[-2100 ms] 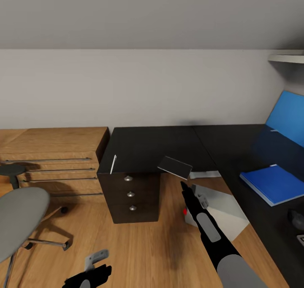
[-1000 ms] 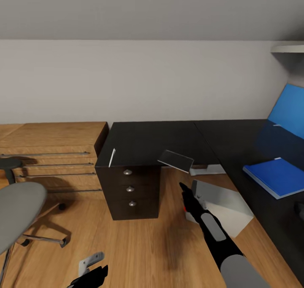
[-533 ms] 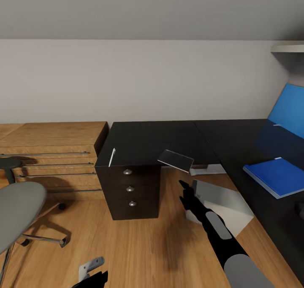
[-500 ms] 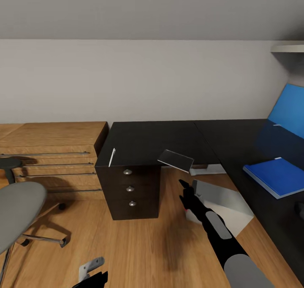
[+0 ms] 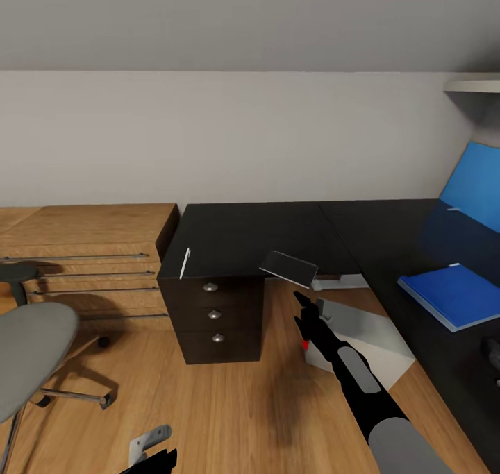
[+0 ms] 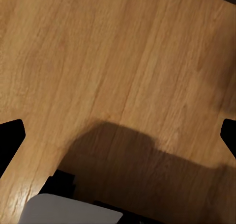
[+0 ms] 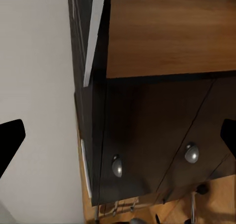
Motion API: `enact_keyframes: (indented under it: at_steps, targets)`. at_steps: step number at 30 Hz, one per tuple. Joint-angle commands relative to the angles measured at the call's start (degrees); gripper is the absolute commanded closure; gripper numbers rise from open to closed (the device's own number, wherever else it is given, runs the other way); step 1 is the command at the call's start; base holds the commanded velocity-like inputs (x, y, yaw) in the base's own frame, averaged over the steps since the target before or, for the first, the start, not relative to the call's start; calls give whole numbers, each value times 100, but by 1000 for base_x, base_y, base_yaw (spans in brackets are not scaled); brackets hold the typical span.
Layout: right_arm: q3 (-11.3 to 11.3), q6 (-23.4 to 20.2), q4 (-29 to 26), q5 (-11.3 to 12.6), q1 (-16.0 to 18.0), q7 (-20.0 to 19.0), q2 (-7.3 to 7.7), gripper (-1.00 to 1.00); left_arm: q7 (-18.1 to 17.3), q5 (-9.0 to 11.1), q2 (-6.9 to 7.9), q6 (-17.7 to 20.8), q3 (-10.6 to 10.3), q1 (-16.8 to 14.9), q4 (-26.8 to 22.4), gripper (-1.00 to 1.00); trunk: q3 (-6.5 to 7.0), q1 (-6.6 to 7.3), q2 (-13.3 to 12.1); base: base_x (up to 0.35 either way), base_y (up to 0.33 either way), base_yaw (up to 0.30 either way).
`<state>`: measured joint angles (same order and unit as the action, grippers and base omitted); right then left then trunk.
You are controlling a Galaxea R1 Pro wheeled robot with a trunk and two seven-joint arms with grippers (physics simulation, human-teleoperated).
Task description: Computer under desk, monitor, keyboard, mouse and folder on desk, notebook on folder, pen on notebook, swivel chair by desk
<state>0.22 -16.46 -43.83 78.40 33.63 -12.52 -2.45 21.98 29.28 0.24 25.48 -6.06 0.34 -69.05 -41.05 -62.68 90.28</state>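
The desk (image 5: pixel 250 234) has a glossy black L-shaped top and a bright blue back panel (image 5: pixel 476 186). The white pen (image 5: pixel 185 263) lies near the top's left front corner. A dark flat notebook (image 5: pixel 289 268) overhangs the front edge. The blue folder (image 5: pixel 455 295) rests on the right wing, with the dark rounded mouse (image 5: pixel 491 353) cut off by the frame edge. The silver-grey computer (image 5: pixel 364 339) stands on the floor under the desk. My right gripper (image 5: pixel 303 306) (image 7: pixel 118 140) hangs open just below the notebook, facing the drawers. My left gripper (image 5: pixel 151 453) (image 6: pixel 118 135) is open, low over the floor. The swivel chair (image 5: pixel 28 359) stands at the left.
A dark three-drawer pedestal (image 5: pixel 215 316) with round knobs carries the desk's left end. Light wooden low shelving (image 5: pixel 83 252) runs along the wall behind the chair. A white shelf (image 5: pixel 476 85) juts out at the upper right. Wooden floor (image 5: pixel 229 404) lies between chair and desk.
The whole view has shifted a little with the camera. My left gripper sits lower in the picture than before. My right gripper has edged slightly up towards the notebook.
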Motion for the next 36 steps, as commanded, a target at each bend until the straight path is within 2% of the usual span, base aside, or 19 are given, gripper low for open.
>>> enact_keyframes:
  at_steps: [1,9,17,28,36]
  targets:
    - [4,-15,1,11,3,-15,0,-100,51,56,3,10,-9,1,-7,-100,-4,0,2,0,0,0]
    - [3,7,8,-178,4,-90,3,-100,52,52,3,10,-15,1,59,-100,-4,0,2,0,0,0]
    - [-18,19,14,-202,3,-101,23,-100,44,46,6,-11,-32,1,253,-100,-4,0,2,65,0,0]
    - [-37,28,23,-187,3,-86,143,-100,46,43,18,-50,-27,1,277,-100,-4,0,2,151,0,0]
    - [-39,29,31,-178,3,-78,155,-100,43,43,13,-51,-27,1,278,-100,-4,0,2,46,0,0]
